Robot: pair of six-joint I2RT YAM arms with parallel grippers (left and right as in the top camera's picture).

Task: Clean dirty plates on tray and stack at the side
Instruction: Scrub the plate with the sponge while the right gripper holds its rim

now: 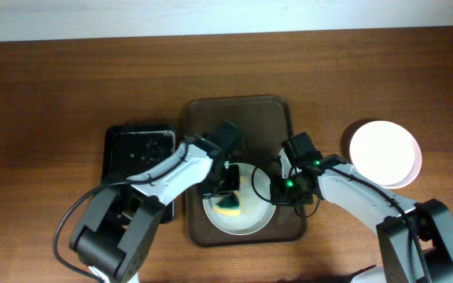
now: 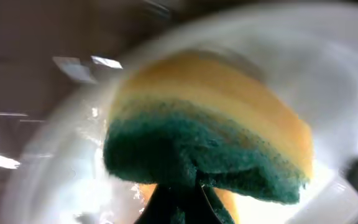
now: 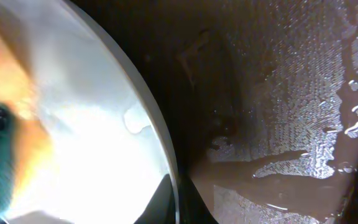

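On the big brown table (image 1: 53,79) the dark-brown tray (image 1: 242,118) lies in the middle, close to the edge where the robot sits. A smaller black tray (image 1: 136,153) is just beside it on the left-edge side. Near the right edge is a pile of plates (image 1: 382,151), white and clean-looking. One plate (image 1: 259,214) is left on the tray's near end, round, shallow and shiny white. I can't see any red on it, but the sponge (image 1: 230,207) hides its middle. The sponge is yellow with a green scrubby side. The left gripper (image 1: 228,187) has its fingers (image 2: 173,208) squeezed tight on the sponge, pressing it onto the plate. The right gripper (image 1: 280,192) seems to pinch the plate's right rim between its fingers (image 3: 157,208). I think the wiping goes best with the rim held firm, the sponge flat and rubbing over the middle, and not so hard that the plate slides on the wet tray
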